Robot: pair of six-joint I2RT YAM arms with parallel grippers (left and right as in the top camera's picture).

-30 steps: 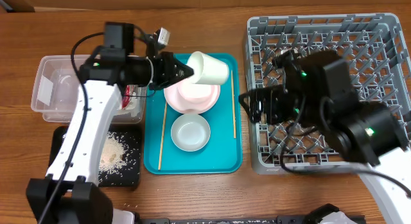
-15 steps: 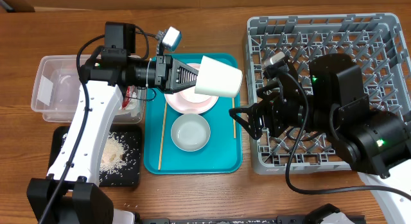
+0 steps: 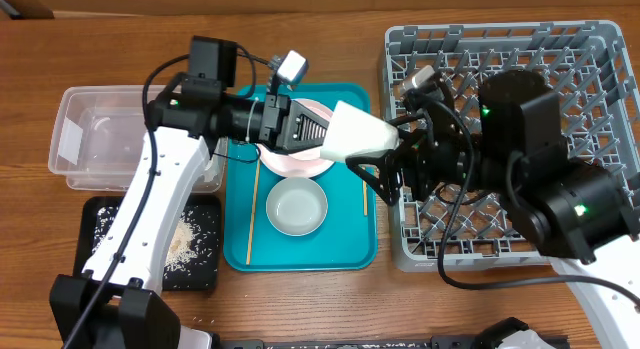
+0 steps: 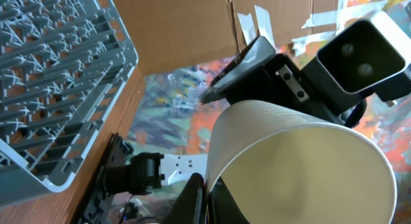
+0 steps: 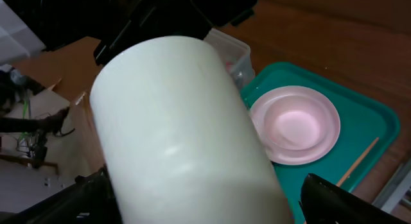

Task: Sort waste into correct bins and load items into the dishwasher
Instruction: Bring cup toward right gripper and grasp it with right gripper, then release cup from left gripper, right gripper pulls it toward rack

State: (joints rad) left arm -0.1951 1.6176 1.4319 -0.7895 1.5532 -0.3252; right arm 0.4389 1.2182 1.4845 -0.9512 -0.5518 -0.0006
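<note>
The small white cup (image 3: 360, 137) is in the air on its side above the right edge of the teal serving tray (image 3: 350, 257). Its open mouth faces the left gripper (image 3: 318, 139), which is clenched on the rim wall. That rim grip leaves the whole body and base free, which reads as a handover pose. The right gripper (image 3: 388, 147) has its 2 fingers spread, 1 on either side of the cup's body. The right wrist view shows the cup filling the gap between them, though I cannot tell whether the pads touch it. The handover makes sense because the large grey plastic dish rack (image 3: 600, 49) sits on the right of the bench (image 3: 300, 29), within that arm's easy reach. My judgement is that the right gripper must close firmly before the left lets go, as a smooth cup could slip. Below, the round pink plate (image 3: 293, 162), the pale grey-green bowl (image 3: 297, 206) and 2 thin wooden chopsticks (image 3: 364, 194) wait on the tray, not yet loaded.
</note>
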